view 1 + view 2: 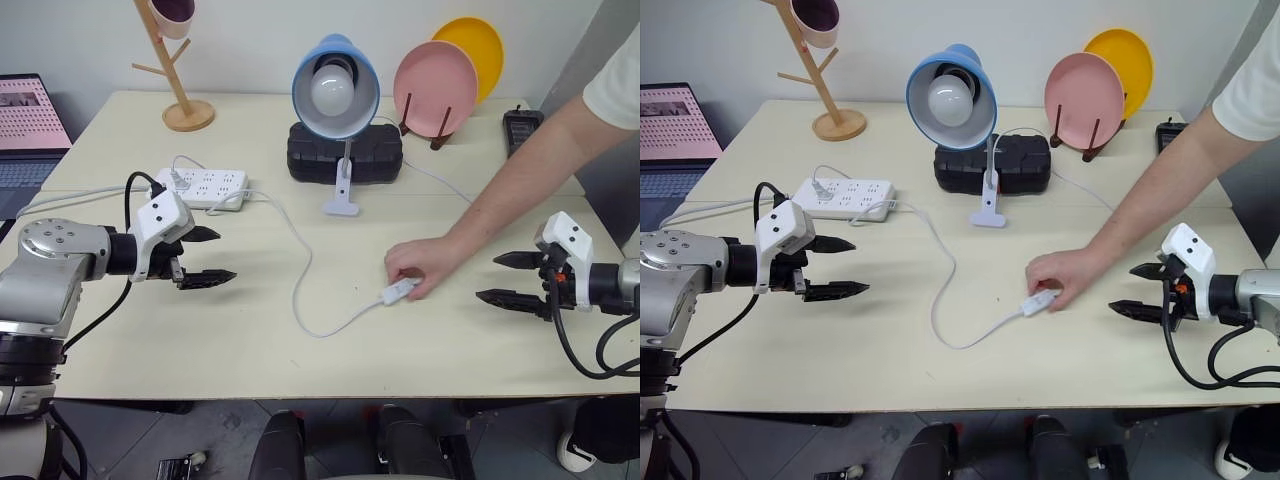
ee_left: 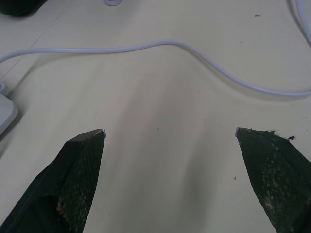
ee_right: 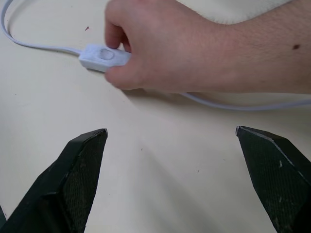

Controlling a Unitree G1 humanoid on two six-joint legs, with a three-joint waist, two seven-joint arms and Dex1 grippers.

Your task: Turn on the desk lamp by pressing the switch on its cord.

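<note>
The switch [image 1: 399, 291] lies on the cord [image 1: 300, 262] near the front middle of the table [image 1: 250, 350], with a person's hand [image 1: 420, 266] resting on it and pinching one end, while the desk lamp [image 1: 336, 95] stands unlit further back, beside the power strip [image 1: 204, 187]. Both the left gripper [image 1: 204, 256] and the right gripper [image 1: 512, 279] hover with jaws spread wide and empty, well apart from the switch. The press looks not yet begun; next the nearer right gripper would need the hand gone, then a fingertip lowered onto the button.

Left gripper [image 1: 205, 256] at left, right gripper [image 1: 508, 278] at right; both point inward, jaws wide, empty.
</note>
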